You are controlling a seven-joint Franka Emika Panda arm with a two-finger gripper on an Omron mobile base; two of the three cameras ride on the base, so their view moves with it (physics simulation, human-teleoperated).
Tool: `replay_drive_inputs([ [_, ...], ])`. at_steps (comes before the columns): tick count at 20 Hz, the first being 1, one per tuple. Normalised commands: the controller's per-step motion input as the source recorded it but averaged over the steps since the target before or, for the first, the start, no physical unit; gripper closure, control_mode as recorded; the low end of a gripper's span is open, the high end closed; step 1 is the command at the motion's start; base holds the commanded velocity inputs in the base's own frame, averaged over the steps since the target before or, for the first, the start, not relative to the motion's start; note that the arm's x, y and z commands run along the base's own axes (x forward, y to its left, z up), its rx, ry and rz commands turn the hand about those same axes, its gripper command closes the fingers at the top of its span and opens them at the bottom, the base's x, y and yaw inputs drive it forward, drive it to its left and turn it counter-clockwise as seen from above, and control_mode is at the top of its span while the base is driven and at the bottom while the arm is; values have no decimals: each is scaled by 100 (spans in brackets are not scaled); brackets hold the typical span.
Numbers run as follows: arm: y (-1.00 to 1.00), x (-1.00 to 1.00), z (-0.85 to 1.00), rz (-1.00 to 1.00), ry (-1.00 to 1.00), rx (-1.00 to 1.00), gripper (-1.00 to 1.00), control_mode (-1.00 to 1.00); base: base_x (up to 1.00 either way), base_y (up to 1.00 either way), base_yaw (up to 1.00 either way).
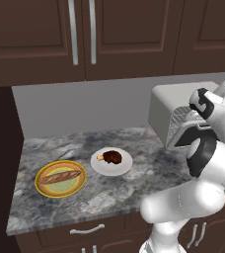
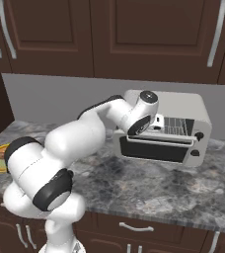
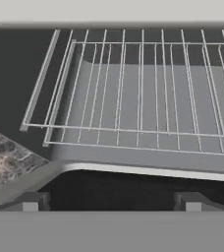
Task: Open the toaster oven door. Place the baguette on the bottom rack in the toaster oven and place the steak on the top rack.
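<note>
Two racks showed behind the toaster oven door (image 2: 158, 148), partly lowered, rigid, hinged low; best taken at its top edge. Gripper (image 3: 111, 202) there; grip state unclear.

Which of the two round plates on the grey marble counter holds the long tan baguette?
The yellow-rimmed plate at the counter's left end carries the baguette; the white plate holds the dark steak.

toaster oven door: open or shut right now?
Partly open. The toaster oven door tilts forward from the toaster oven, baring wire racks above its top edge, where the gripper is.
</note>
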Motion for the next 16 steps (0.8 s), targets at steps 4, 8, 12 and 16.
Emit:
replay_drive_inputs([
  [4,-1,-50,-20,-9,12,0,-100,-100,0,0,0],
  [8,0,-56,-26,-12,26,-1,-100,-100,0,0,0],
  [12,4,-58,-49,-12,31,-3,-100,-100,0,0,0],
  [16,2,-67,-69,-11,18,0,-100,-100,0,0,0],
])
